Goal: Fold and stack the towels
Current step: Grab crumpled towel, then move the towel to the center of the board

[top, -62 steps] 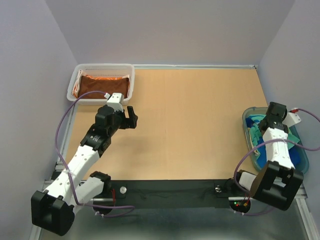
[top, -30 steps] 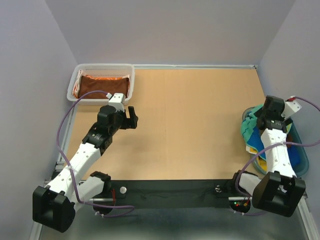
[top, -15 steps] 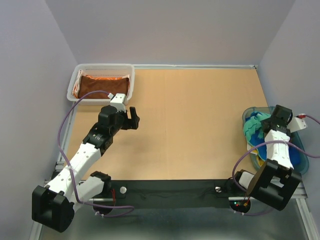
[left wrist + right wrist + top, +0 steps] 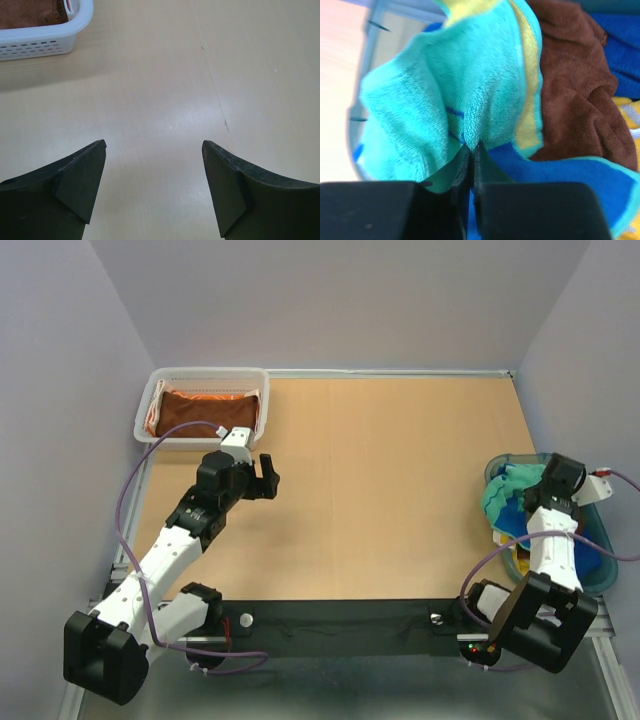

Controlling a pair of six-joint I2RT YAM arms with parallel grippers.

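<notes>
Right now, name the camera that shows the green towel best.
Right wrist: the green towel fills the frame, pinched in the shut right tool. Top external shows it small, bunched over the tub rim. Left wrist shows none of it.

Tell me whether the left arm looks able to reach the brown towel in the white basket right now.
Probably yes. The left fingers stand open near the basket, only bare table lies between them, and the brown towel lies uncovered on top.
</notes>
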